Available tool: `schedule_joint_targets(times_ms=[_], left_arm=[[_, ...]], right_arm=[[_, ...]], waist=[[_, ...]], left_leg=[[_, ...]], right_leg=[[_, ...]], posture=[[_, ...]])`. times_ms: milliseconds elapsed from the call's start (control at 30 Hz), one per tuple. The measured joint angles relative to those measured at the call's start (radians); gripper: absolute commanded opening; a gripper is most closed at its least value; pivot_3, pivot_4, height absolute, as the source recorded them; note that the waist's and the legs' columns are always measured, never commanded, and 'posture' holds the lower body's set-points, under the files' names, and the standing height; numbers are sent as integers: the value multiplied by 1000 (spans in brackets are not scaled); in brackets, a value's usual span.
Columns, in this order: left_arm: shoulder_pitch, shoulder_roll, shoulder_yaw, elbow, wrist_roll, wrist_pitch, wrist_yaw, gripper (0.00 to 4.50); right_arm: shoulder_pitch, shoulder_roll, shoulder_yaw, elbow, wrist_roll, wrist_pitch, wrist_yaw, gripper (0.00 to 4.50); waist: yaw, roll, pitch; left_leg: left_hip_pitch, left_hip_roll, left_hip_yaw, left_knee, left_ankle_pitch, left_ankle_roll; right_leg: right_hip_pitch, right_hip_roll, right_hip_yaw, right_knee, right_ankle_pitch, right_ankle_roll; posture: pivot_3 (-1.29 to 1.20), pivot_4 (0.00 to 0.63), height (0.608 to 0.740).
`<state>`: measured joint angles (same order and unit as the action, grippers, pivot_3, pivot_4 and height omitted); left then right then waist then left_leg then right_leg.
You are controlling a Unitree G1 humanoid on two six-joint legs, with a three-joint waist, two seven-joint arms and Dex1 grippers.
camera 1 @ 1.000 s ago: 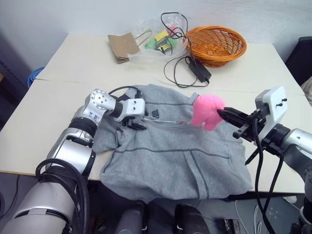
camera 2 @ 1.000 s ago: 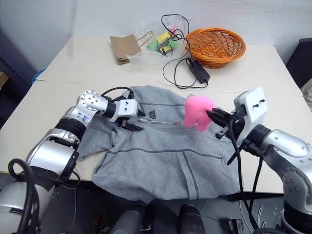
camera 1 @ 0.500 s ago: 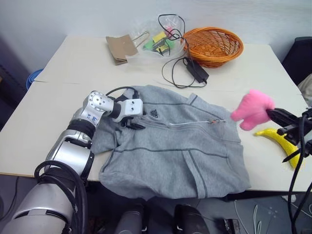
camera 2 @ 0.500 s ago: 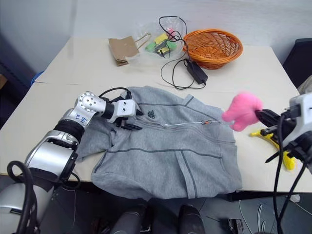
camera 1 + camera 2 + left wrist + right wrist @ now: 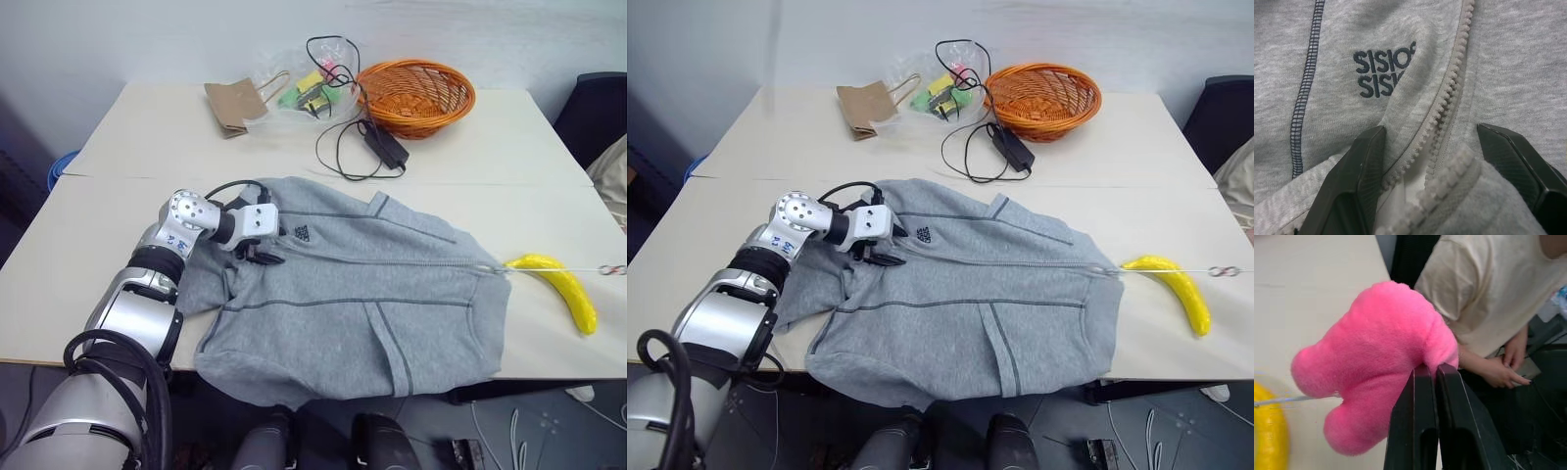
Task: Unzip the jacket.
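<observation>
The light grey jacket (image 5: 362, 294) lies flat on the table, collar to the left. My left gripper (image 5: 257, 253) sits at the collar. In the left wrist view its fingers (image 5: 1359, 181) clamp the bunched collar fabric around the parted zipper teeth (image 5: 1449, 98), beside the dark chest logo (image 5: 1383, 68). A thin string (image 5: 578, 269) runs from the jacket's right hem (image 5: 498, 269) over a banana to a small ring (image 5: 612, 268). My right gripper (image 5: 1436, 369) is shut on a pink plush toy (image 5: 1376, 357) that the string leads to.
A yellow banana (image 5: 563, 286) lies right of the jacket near the table's front edge. At the back stand an orange basket (image 5: 416, 93), a black charger with cable (image 5: 377, 142), a brown paper bag (image 5: 230, 103) and a clear bag (image 5: 304, 88). A person in a cream shirt (image 5: 1488, 293) sits off the table's right end.
My right gripper swung far to the right with the pink toy and left the head views. The string's end on the zipper travelled from mid-chest to the right hem. The left gripper stayed put.
</observation>
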<state>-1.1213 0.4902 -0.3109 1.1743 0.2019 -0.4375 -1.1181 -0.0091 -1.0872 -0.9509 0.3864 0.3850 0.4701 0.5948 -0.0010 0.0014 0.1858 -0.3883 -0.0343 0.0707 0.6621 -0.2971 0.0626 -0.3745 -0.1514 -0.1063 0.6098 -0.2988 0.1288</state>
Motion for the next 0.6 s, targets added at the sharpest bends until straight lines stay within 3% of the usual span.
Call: schedule_joint_targets(times_ms=[267, 433, 600], left_arm=[[3, -1, 0, -5, 0, 0, 3, 3066], [16, 7, 1, -28, 0, -2, 3, 3066], [39, 23, 22, -43, -8, 0, -4, 3066]], right_arm=[[-138, -32, 92, 201, -34, -140, 3, 0], [-261, -157, 118, 417, -55, -263, -10, 0], [-322, -126, 206, 411, -45, -262, 48, 0]], waist=[[-1, 2, -1], [-3, 6, -2], [-9, 6, -2]], left_leg=[[0, 1, 0, 0, 0, -1], [0, 1, 0, 0, -1, -2], [0, 3, 0, 0, -2, -4]], right_leg=[[0, 0, 0, -1, 0, 0], [0, 0, 0, -2, 0, 0], [0, 2, 0, -2, 0, 0]], posture=[[0, 150, 740], [0, 150, 740], [0, 150, 740]])
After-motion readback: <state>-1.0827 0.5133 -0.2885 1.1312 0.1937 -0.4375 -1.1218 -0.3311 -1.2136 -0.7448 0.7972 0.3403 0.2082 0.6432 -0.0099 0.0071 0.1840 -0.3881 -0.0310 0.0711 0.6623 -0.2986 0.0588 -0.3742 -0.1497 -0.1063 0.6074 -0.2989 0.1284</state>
